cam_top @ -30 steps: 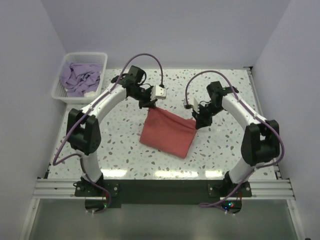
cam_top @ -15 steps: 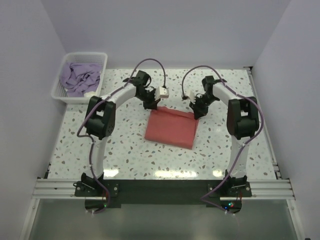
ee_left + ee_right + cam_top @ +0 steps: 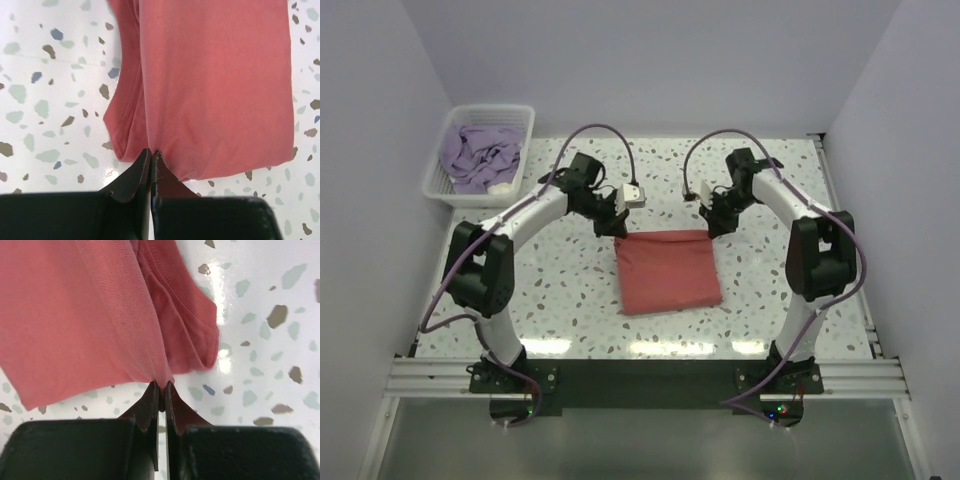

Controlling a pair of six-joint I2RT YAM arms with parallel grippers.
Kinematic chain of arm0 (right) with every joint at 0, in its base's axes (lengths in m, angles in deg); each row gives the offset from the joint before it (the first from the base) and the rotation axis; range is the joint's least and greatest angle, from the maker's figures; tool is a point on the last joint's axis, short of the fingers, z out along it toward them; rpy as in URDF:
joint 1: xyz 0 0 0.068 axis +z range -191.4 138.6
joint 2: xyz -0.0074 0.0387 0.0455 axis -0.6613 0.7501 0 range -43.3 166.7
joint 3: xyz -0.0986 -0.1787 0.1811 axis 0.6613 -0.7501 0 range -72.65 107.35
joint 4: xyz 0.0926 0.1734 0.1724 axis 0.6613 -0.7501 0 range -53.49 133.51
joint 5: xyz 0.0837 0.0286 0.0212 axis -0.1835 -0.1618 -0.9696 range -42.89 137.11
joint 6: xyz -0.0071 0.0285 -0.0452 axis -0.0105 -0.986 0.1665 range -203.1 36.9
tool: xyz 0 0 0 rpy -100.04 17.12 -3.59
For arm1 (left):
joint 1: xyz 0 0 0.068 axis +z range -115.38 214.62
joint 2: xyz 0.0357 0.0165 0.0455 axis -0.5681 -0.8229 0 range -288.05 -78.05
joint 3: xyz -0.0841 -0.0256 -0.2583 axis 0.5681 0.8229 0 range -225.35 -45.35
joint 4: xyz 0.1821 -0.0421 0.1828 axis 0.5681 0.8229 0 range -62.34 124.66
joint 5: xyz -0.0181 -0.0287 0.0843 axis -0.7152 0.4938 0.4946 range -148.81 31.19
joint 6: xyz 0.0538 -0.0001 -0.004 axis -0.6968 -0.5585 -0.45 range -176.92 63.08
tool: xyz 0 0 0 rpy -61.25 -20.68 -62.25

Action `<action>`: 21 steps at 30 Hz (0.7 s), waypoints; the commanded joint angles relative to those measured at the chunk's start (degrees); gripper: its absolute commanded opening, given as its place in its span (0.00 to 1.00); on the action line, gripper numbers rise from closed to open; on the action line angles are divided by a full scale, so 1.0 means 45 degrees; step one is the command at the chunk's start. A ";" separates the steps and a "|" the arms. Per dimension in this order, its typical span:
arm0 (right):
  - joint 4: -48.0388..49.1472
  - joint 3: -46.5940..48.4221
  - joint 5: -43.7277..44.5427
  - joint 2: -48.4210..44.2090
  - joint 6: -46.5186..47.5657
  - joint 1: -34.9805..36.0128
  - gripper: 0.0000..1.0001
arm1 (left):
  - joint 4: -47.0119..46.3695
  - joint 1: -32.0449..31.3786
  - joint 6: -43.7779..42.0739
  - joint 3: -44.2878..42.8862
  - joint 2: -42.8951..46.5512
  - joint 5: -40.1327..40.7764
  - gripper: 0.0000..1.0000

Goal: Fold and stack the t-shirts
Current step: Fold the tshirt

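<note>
Two shirts, 2 arms, 1 basket, listed by item.

1. Coral-red shirt (image 3: 668, 272): folded to a rough rectangle and held up by its far corners over mid-tabletop (image 3: 560, 290), between the two arms. It hangs slightly skewed, near edge angled vs. the tabletop's edge. Wrist views show stacked cloth layers and a stitched hem at both far corners.

2. Left end effector (image 3: 151, 151): fingers clenched on the red shirt's far left corner. Cloth is pinched between the tips with no visible gap, and folds fan out from the pinch. It is low over the tabletop; can't tell whether the tips touch it.

3. Right end effector (image 3: 161, 384): same condition, clamped on the far right corner with fabric gathered into the closed tips. A hem fold hangs just beside the tips over the speckled surface.

4. Lavender shirt (image 3: 480, 155): unfolded and crumpled in a heap inside the white basket (image 3: 490, 107). It is well apart from the red shirt, and neither arm is near it.

5. Basket: lattice-walled, approx. rectangular, at the far left corner beside the left wall.

6. Arms: both bowed inward, cables looping above the wrists.
</note>
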 commanded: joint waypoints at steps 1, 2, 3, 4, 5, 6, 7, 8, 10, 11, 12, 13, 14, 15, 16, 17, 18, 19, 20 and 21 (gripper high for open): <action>-0.0446 -0.0023 0.0045 -0.1045 0.0455 -0.0403 0.00 | -0.0356 -0.0034 0.0697 -0.0762 0.0204 -0.0526 0.00; -0.0407 0.0015 0.0065 -0.0948 0.0533 -0.0442 0.00 | -0.0396 -0.0015 0.0717 -0.0879 -0.0126 -0.0468 0.00; -0.0387 0.0228 0.0181 -0.0540 0.0573 -0.0443 0.00 | -0.0570 -0.0015 0.0911 -0.1054 -0.0323 -0.0409 0.00; -0.0368 0.0405 0.0163 -0.0227 0.0631 -0.0443 0.00 | -0.0572 -0.0015 0.0932 -0.1172 -0.0557 -0.0331 0.00; -0.0368 0.0832 0.0182 0.0085 0.0554 -0.0443 0.00 | -0.0630 -0.0015 0.0952 -0.1328 -0.1023 -0.0098 0.00; -0.0329 0.1029 0.0202 0.0707 0.0476 -0.0443 0.00 | -0.1095 -0.0015 0.1145 -0.1329 -0.1240 0.0039 0.00; -0.0309 0.1225 0.0279 0.0984 0.0417 -0.0423 0.00 | -0.1351 0.0004 0.1302 -0.1368 -0.1455 0.0253 0.00; -0.0290 0.1401 0.0319 0.1219 0.0397 -0.0442 0.00 | -0.1392 -0.0015 0.1342 -0.1658 -0.1980 0.0430 0.02; -0.0076 0.1675 0.0533 0.1785 0.0397 -0.0443 0.00 | -0.1333 0.0024 0.1380 -0.2011 -0.2510 0.0567 0.06; 0.0080 0.1695 0.0592 0.1904 0.0320 -0.0443 0.00 | -0.1469 0.0063 0.1497 -0.2187 -0.2938 0.0742 0.07; 0.0217 0.1715 0.0651 0.2002 0.0280 -0.0443 0.00 | -0.1625 0.0102 0.1576 -0.2285 -0.3135 0.0783 0.07; 0.0528 0.1715 0.0729 0.2177 0.0067 -0.0443 0.00 | -0.1743 0.0218 0.1615 -0.2344 -0.3447 0.0899 0.07; 0.0647 0.1850 0.0749 0.2275 -0.0070 -0.0443 0.00 | -0.1783 0.0297 0.1635 -0.2480 -0.3566 0.1210 0.08; 0.0648 0.1948 0.0749 0.2334 -0.0168 -0.0443 0.00 | -0.1880 0.0355 0.1635 -0.2578 -0.3683 0.1290 0.09; 0.0706 0.2027 0.0788 0.2431 -0.0382 -0.0443 0.00 | -0.1939 0.0569 0.1655 -0.2676 -0.3819 0.1349 0.09; 0.0823 0.2124 0.0827 0.2413 -0.0597 -0.0443 0.00 | -0.1997 0.0667 0.1790 -0.2948 -0.3879 0.1349 0.11; 0.0901 0.2145 0.0885 0.2374 -0.0753 -0.0443 0.00 | -0.1959 0.0842 0.1811 -0.3144 -0.3918 0.1349 0.13; 0.1134 0.2183 0.0944 0.2335 -0.0987 -0.0443 0.00 | -0.1939 0.0922 0.1869 -0.3320 -0.3957 0.1311 0.19; 0.1310 0.2184 0.1022 0.2141 -0.1202 -0.0443 0.00 | -0.1920 0.1000 0.2005 -0.3728 -0.3938 0.1368 0.22; 0.1486 0.2164 0.1022 0.2062 -0.1398 -0.0462 0.00 | -0.1939 0.1194 0.2142 -0.3925 -0.3919 0.1350 0.22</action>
